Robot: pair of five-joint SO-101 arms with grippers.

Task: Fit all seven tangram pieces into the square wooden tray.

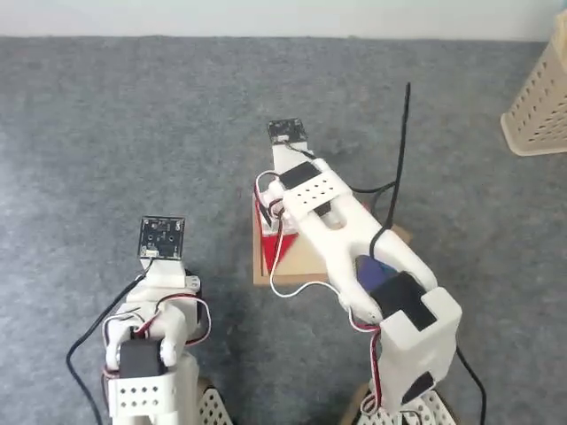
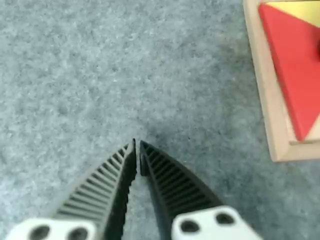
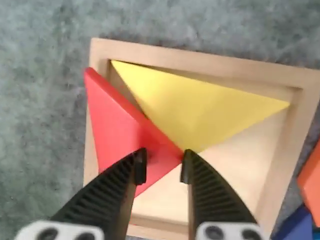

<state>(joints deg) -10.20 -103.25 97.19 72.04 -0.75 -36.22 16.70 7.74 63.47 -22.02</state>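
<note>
The square wooden tray point(image 3: 200, 57) lies on grey carpet and holds a large yellow triangle point(image 3: 195, 102). Beside it, a large red triangle point(image 3: 115, 130) rests with its long edge up on the tray's rim. My right gripper point(image 3: 162, 162) hangs over the tray, open, and the red triangle's inner corner lies between its fingertips. My left gripper point(image 2: 137, 147) is shut and empty over bare carpet, a little short of the tray's corner point(image 2: 280, 145). The high view shows the right arm point(image 1: 354, 239) covering most of the tray point(image 1: 266, 270).
An orange piece point(image 3: 311, 175) and a blue piece point(image 3: 300, 225) lie just outside the tray's far rim from the red triangle. A beige slatted basket point(image 1: 540, 97) stands at the back right. Open carpet stretches to the left and behind the arms.
</note>
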